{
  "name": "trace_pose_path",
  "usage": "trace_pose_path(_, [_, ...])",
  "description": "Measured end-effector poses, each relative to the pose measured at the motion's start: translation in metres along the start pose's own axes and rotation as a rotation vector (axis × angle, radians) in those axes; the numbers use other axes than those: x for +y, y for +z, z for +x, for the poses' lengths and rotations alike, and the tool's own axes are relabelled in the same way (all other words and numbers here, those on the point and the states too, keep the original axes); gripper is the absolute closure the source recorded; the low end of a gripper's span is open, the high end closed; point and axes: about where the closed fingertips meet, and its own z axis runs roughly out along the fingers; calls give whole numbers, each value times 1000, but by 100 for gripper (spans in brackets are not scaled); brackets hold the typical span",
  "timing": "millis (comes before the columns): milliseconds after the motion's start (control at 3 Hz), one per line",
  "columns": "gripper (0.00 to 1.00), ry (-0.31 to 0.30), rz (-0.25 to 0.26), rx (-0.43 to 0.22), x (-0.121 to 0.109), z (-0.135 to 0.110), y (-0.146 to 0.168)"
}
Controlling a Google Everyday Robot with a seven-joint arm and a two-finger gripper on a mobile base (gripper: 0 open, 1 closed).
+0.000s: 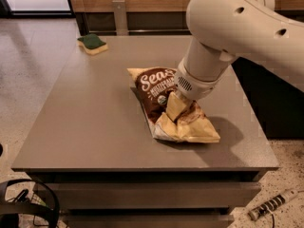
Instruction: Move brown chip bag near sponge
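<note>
The brown chip bag point(156, 87) lies on the grey table point(85, 127), right of centre, with its dark brown middle and white lettering facing up and a pale yellow end towards the front. My gripper point(179, 109) comes down from the big white arm point(228, 37) onto the bag's front half. It is shut on a crumpled yellow fold that is pulled up between its jaws. The sponge point(92, 44), green on top and yellow below, sits at the table's far left corner, well away from the bag.
A grey post point(119, 15) stands behind the table's far edge. A black thing with a curved rim lies on the floor at the front left and a power strip point(273, 205) at the front right. A dark cabinet point(280, 103) stands to the right.
</note>
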Motion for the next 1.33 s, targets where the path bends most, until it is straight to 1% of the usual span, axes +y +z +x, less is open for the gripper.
trace_pose_path(1000, [100,0,0,0,0,0,-1])
trace_pose_path(1333, [100,-33,32,-47,-3,-9,-17])
